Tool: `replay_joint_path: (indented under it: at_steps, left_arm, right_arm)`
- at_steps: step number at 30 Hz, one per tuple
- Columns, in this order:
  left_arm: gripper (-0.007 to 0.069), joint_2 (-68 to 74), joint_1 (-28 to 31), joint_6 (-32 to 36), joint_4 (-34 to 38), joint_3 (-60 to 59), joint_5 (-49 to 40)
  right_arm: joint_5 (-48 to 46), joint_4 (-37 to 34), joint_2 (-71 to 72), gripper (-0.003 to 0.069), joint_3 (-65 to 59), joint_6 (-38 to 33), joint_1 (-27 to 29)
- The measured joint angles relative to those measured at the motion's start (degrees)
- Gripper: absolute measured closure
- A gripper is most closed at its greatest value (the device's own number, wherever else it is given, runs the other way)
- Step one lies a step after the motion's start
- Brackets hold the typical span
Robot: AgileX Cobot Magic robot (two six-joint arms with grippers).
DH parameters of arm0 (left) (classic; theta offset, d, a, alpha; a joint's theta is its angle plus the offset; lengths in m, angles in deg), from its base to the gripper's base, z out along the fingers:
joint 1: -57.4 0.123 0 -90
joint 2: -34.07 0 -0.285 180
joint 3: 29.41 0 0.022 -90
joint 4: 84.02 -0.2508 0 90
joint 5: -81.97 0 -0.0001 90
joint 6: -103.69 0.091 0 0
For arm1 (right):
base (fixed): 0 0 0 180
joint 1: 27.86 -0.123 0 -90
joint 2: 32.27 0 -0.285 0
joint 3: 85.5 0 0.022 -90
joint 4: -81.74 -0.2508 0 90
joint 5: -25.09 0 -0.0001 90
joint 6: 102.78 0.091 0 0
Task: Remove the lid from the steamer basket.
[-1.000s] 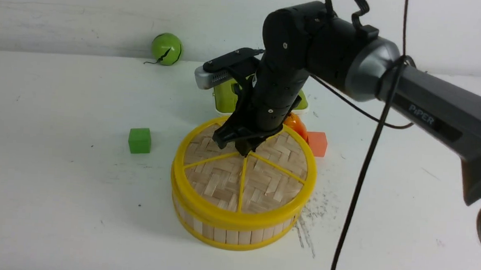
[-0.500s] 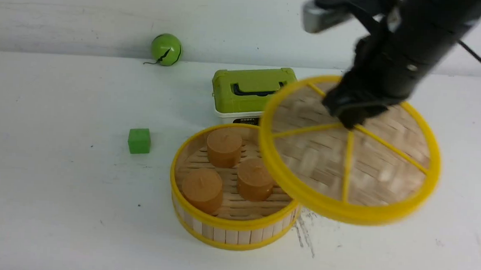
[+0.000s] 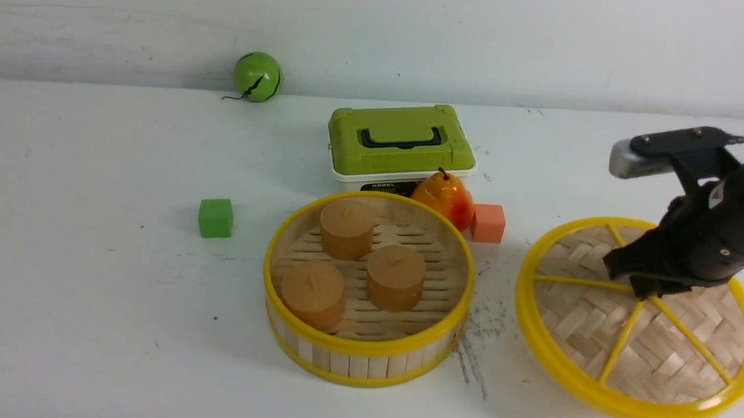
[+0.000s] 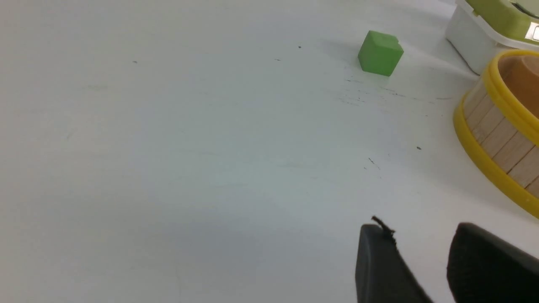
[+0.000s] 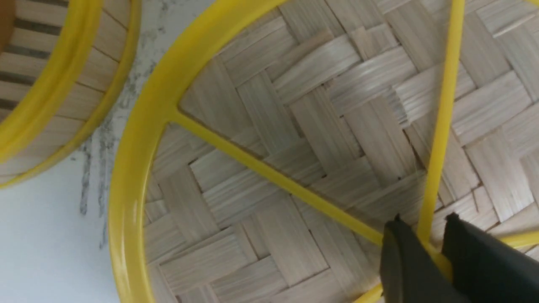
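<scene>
The steamer basket (image 3: pixel 364 352) stands open at the table's middle, with three brown cylinders (image 3: pixel 396 277) on its slatted floor. The lid (image 3: pixel 595 322) is to its right, clear of the basket and slightly tilted, low at the table; I cannot tell if it touches. My right gripper (image 3: pixel 645 290) is shut on the lid's yellow hub. In the right wrist view its fingers (image 5: pixel 423 221) clamp the hub of the lid (image 5: pixel 294 126), with the basket's wall (image 5: pixel 54 84) beside it. My left gripper (image 4: pixel 421 229) is open and empty over bare table, left of the basket (image 4: pixel 497 139).
A green-and-white box (image 3: pixel 401 140) stands behind the basket, with an orange pear (image 3: pixel 444 197) and a salmon cube (image 3: pixel 488 223) between them. A green cube (image 3: pixel 215 217) lies left of the basket, also in the left wrist view (image 4: pixel 380 53). A green ball (image 3: pixel 257 76) sits at the back wall.
My right gripper lifted the lid off the basket, carried it right and lowered it near the table. The cylinders, the pear and the salmon cube came into view.
</scene>
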Motion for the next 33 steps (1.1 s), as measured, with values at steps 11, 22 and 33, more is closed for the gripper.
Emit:
replay_joint_path:
  at_steps: [11, 22, 33]
  left_arm:
    - [0.0386, 0.0, 0.0, 0.0, 0.0, 0.0, 0.0]
    - [0.0386, 0.0, 0.0, 0.0, 0.0, 0.0, 0.0]
    - [0.0384, 0.0, 0.0, 0.0, 0.0, 0.0, 0.0]
  right_arm:
    - [4.6, -0.1, -9.4, 0.0545, -0.1, 0.0, 0.1]
    - [1.2, -3.9, -4.7, 0.0367, -0.1, -0.3, 0.1]
    - [2.0, -11.0, 29.7, 0.0523, -10.2, -5.7, 0.1]
